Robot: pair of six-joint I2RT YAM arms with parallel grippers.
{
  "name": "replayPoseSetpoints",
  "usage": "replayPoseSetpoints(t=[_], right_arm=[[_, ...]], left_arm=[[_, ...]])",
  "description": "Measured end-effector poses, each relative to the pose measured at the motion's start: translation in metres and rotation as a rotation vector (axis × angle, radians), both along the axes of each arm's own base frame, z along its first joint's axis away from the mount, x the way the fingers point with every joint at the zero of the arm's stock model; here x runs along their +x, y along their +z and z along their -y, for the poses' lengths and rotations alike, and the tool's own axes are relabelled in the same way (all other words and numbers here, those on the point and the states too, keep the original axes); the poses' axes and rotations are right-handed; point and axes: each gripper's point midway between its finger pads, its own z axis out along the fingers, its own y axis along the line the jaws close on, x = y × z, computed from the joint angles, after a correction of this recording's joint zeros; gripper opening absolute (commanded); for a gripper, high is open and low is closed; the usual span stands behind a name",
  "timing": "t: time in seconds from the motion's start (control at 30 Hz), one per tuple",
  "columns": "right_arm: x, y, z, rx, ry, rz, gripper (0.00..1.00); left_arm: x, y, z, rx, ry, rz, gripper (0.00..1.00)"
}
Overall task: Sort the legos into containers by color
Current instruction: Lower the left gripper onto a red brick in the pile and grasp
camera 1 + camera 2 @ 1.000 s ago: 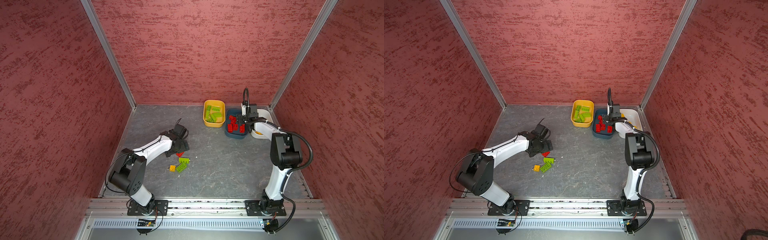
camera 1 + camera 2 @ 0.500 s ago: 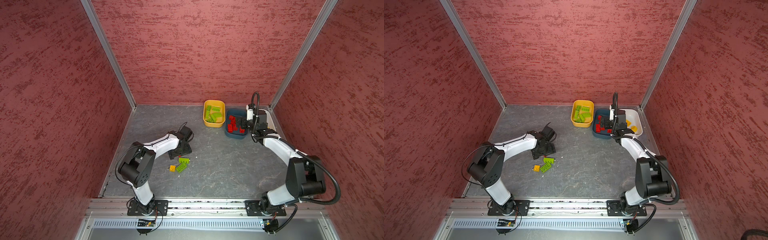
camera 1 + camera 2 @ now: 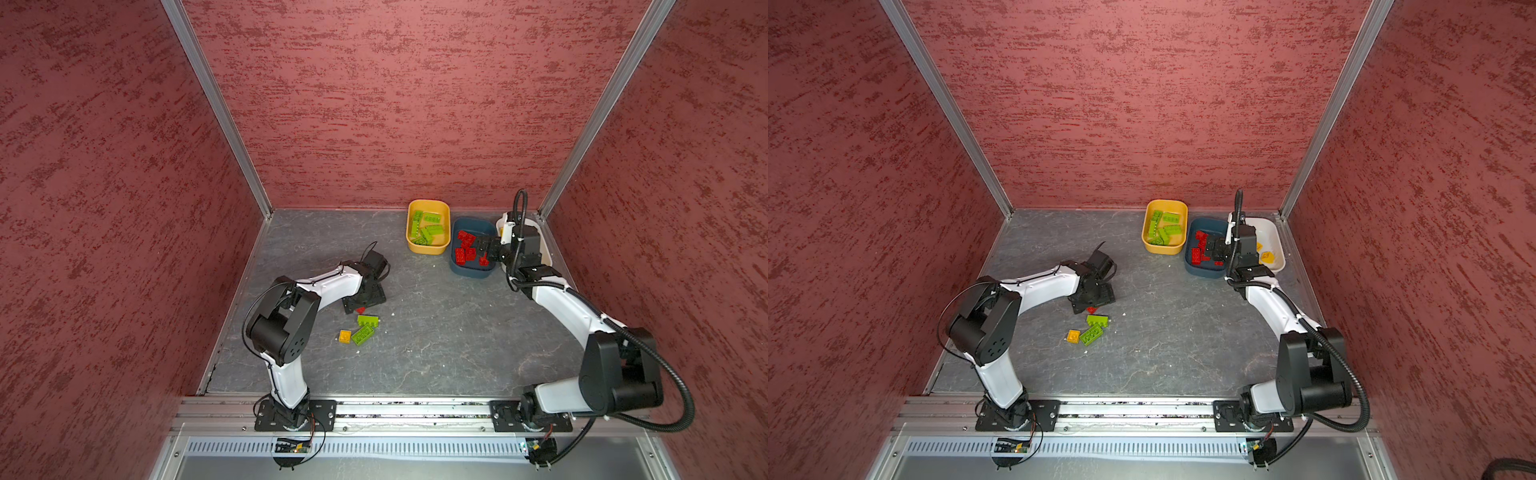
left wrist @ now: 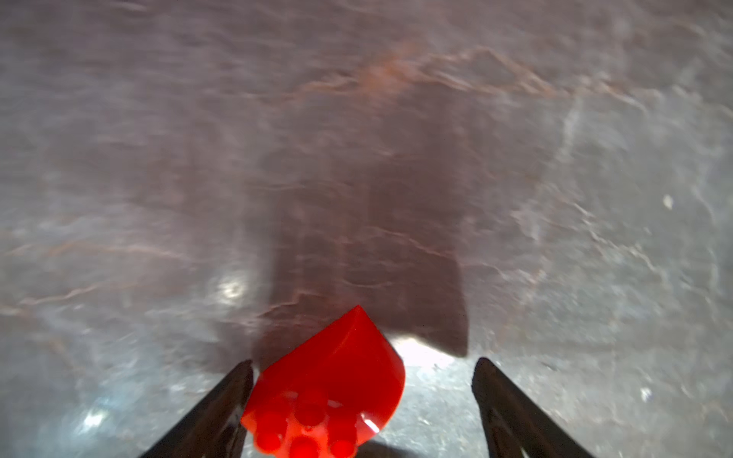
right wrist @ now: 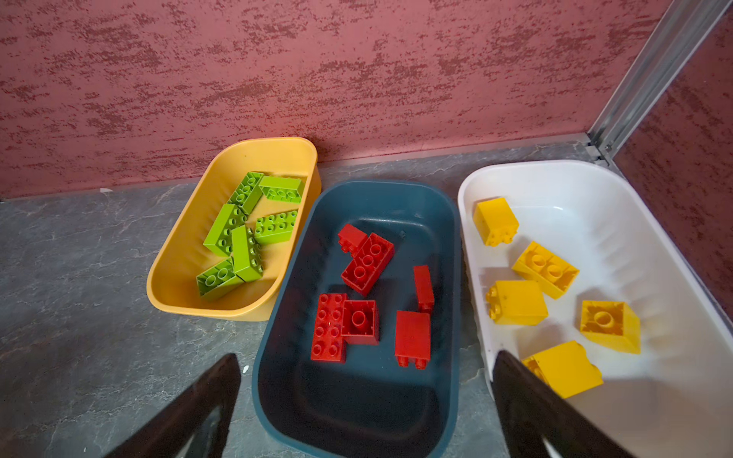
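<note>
A small red lego lies on the grey floor between the jaws of my left gripper. One finger touches it and the other stands well clear, so the gripper is open around it. In both top views that gripper points down at the red lego. My right gripper hangs open and empty over the near end of the teal container, which holds several red legos. The yellow container holds green legos. The white container holds yellow legos.
Two green legos and a yellow lego lie loose on the floor just in front of the left gripper. The three containers stand side by side against the back wall, the white one in the right corner. Red walls enclose the floor.
My left gripper has shifted over the red lego and come down around it, jaws narrowing. My right arm's elbow has swung out to the right, while its gripper stays over the teal container, now open wider.
</note>
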Motion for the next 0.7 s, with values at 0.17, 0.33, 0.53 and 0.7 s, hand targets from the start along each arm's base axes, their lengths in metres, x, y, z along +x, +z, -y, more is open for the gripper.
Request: replayPoseSetpoints(t=[0.17,0.33,0.53,0.7], right_arm=[[0.000,0.000,0.000,0.016,-0.008,-0.001,0.99],[0.001,-0.004,0.000,0.036,-0.018,-0.011,0.99],[0.002,-0.006,0.000,0.049,-0.025,-0.016,0.99],[0.002,-0.005,0.000,0.058,-0.030,-0.016,0.99]], left_arm=[[-0.006,0.001,0.024,-0.075,-0.121,-0.022,0.87],[0.000,0.004,0.051,-0.123,-0.189,-0.022,0.86],[-0.001,0.003,0.059,-0.098,-0.223,-0.017,0.85],[0.005,-0.001,0.048,-0.023,-0.220,-0.016,0.75]])
